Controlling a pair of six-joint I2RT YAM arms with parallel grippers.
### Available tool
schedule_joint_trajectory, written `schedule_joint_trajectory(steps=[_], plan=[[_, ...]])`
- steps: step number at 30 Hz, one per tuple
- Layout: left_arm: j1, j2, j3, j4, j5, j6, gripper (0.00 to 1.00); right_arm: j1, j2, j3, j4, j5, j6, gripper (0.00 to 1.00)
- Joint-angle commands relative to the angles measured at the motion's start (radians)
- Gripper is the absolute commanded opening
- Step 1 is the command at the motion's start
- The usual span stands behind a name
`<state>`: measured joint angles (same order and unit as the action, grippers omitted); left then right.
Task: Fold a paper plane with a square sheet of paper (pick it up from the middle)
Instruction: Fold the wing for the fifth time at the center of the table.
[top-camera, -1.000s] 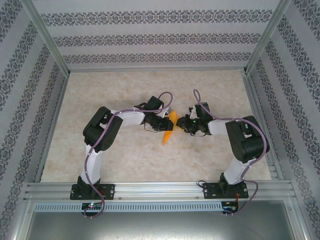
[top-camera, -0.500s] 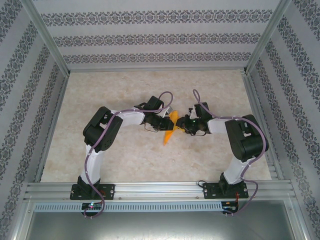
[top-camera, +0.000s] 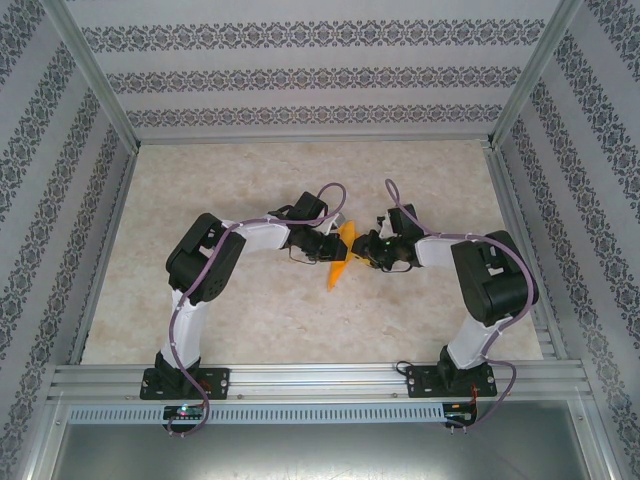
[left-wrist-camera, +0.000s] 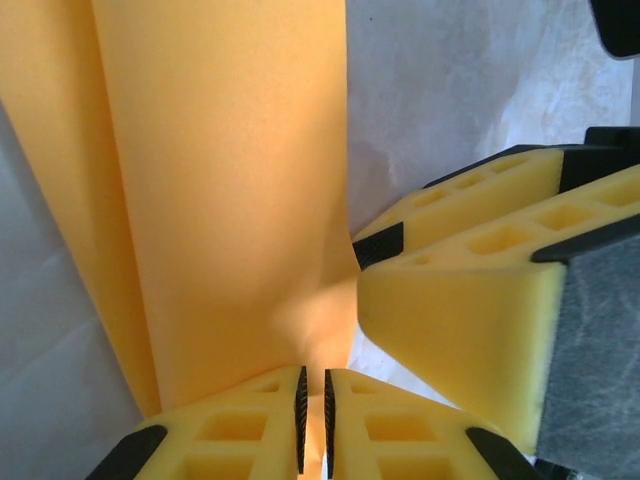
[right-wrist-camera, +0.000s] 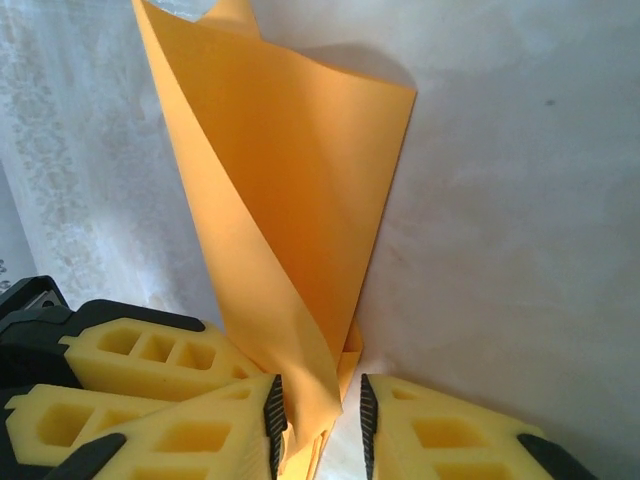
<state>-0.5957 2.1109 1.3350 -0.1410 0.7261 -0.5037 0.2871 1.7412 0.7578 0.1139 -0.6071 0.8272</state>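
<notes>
You get bright, even light, the paper (right-wrist-camera: 300, 180) throwing a faint shadow on the washed-out surface (right-wrist-camera: 520, 220), and both wrist views look slightly soft.

— What does the sheet of paper (top-camera: 342, 256) look like?
— Plain orange-yellow and unmarked. It is folded lengthwise into a narrow shape, and its layers are loose and curling.
— Where is it?
— At mid-table. Its pointed end angles toward the near left, and its broader end faces far.

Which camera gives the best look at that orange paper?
The right wrist view: the orange paper shows its curled fold and edges. The left wrist view crops it close; the top external view shows a tiny sliver.
</notes>
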Motion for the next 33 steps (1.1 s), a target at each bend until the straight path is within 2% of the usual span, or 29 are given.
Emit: schedule_joint_trajectory(steps=[1, 11, 15, 20, 22, 25, 33], plan=[[-0.010, 0.006, -0.010, 0.029, 0.011, 0.021, 0.17, 0.013, 0.022, 0.021, 0.027, -0.033, 0.017, 0.26], [-0.010, -0.011, -0.011, 0.035, 0.022, 0.012, 0.18, 0.006, 0.015, 0.020, 0.033, -0.033, 0.017, 0.09], [-0.012, -0.046, -0.019, 0.027, 0.015, 0.011, 0.23, 0.005, 0.031, 0.036, 0.018, -0.026, 0.004, 0.02], [-0.024, -0.100, -0.054, 0.004, -0.026, 0.018, 0.28, 0.004, 0.046, 0.066, -0.016, -0.013, -0.016, 0.00], [-0.037, -0.127, -0.069, -0.029, -0.075, 0.029, 0.29, 0.003, 0.046, 0.074, -0.034, -0.007, -0.026, 0.00], [-0.054, -0.162, -0.091, -0.073, -0.150, 0.042, 0.29, 0.003, 0.048, 0.084, -0.061, 0.007, -0.043, 0.00], [-0.078, -0.190, -0.155, -0.077, -0.223, 0.039, 0.28, 0.003, 0.063, 0.102, -0.088, 0.023, -0.062, 0.00]])
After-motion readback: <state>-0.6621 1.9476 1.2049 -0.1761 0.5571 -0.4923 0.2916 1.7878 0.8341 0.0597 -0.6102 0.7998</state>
